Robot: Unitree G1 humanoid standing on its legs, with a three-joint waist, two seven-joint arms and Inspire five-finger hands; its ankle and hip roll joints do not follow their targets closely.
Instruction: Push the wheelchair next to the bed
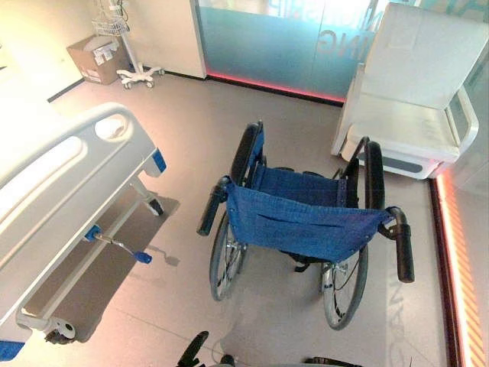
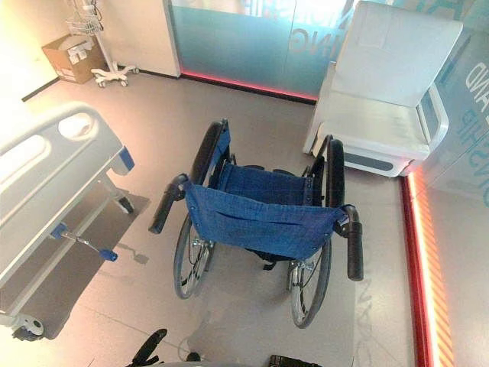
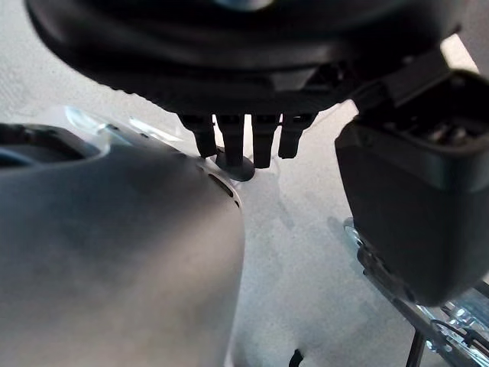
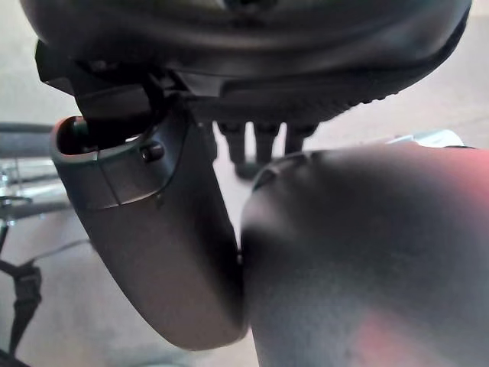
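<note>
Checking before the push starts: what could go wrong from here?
1. The wheelchair stands apart from the bed, facing away; a straight push sends it toward the white armchair instead.
2. The bed's blue-tipped crank handle juts into the floor gap and could snag a wheel.
3. Neither robot hand, left or right, holds a push handle yet; a one-sided grasp could veer the chair.

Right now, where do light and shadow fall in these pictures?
Left eye view: the bed casts a dark shadow on the floor beneath it, and a red strip glows along the right wall. Right eye view: the wheelchair throws only a faint shadow.
</note>
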